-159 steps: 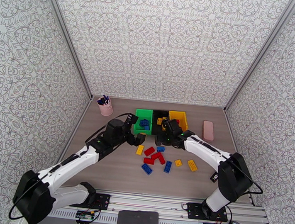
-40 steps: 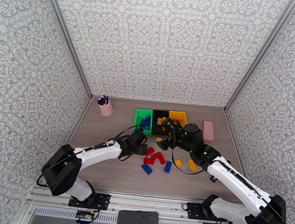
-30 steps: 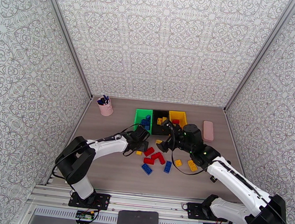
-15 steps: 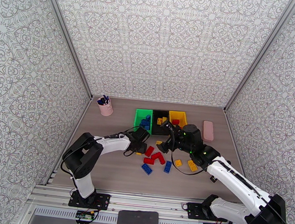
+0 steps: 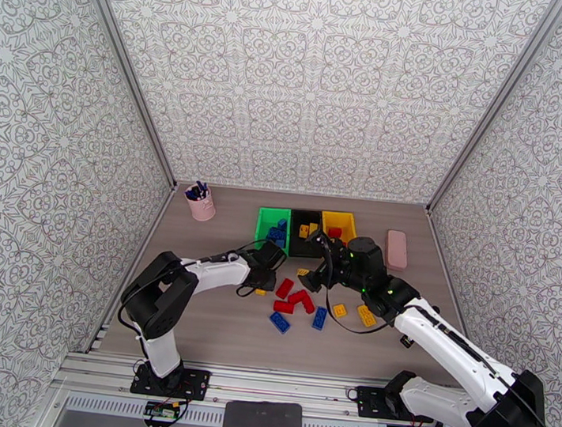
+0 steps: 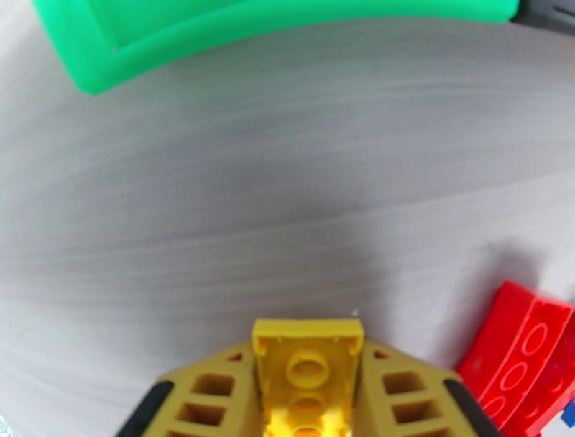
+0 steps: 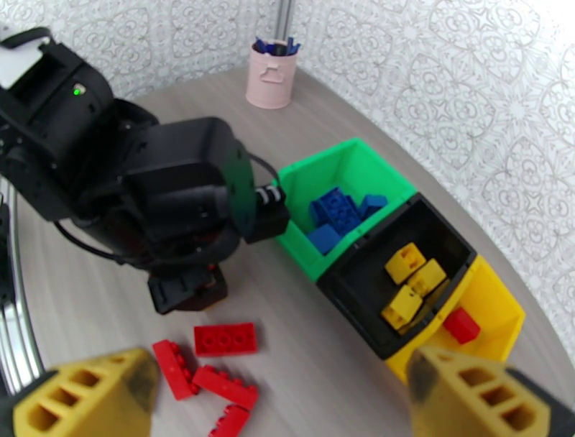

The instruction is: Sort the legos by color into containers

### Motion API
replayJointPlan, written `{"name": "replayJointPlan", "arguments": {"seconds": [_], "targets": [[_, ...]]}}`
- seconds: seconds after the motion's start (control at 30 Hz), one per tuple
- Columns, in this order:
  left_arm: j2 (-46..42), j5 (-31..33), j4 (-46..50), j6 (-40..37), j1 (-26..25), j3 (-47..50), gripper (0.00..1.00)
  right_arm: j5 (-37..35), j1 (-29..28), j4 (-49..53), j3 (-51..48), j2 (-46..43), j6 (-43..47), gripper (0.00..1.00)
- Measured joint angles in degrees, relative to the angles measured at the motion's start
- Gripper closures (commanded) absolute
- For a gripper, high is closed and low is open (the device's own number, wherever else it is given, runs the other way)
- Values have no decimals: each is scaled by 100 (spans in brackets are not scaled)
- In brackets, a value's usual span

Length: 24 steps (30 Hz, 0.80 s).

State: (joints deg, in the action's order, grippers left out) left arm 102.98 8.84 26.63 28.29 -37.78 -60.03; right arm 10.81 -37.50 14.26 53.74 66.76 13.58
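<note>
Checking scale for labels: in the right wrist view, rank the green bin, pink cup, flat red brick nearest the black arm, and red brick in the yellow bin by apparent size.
1. green bin
2. pink cup, though farthest away
3. flat red brick
4. red brick in the yellow bin

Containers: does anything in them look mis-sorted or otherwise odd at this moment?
Nothing mixed: each holds one colour. One oddity: yellow legos lie in the black bin, while the yellow bin beside it holds a red lego. Blue legos sit in the green bin.
</note>
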Motion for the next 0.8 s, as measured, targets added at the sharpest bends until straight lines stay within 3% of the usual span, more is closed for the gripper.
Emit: {"name": "replayJointPlan", "arguments": {"seconds": [0.27,0.47,0.8], "targets": [[-442,140,-153,-28,-48,0,71,-90,59,-129,-273,-107,-76,6],[-785,175,-1211,-317,-46,-208,71,-155,352,-400,-535,-345,-352,6],[337,-15,-2951,-658,46,-1408,71,-188,546,-509,-632,-610,-549,6]]}}
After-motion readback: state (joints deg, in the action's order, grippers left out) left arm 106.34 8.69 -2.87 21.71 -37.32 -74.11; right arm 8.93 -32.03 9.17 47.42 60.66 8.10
